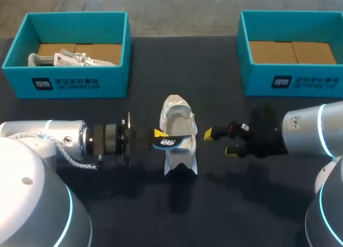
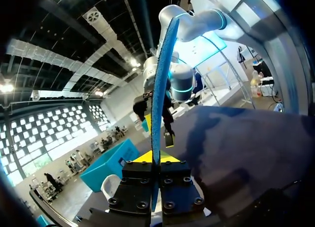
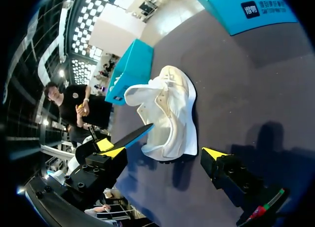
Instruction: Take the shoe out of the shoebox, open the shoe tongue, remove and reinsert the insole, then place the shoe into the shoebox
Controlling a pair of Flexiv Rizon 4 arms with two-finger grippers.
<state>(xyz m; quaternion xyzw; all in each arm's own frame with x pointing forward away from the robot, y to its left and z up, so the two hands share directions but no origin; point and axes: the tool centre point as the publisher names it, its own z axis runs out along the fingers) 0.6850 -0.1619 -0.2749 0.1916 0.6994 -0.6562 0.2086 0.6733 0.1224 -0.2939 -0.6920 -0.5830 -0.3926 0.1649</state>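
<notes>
Dark table [image 1: 214,204], white shoe [image 1: 178,118] midway; left tool [image 1: 157,133] clamped on blue insole [image 1: 171,142], gripped end hidden; right tool [image 1: 222,142] released.

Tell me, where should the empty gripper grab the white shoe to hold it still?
Probably the right side wall of the shoe, coming in from the right. The shoe sits sole-down with its opening up, so that rim can be pinched. It faces the open right gripper, while the left gripper holds the insole on the other side.
</notes>
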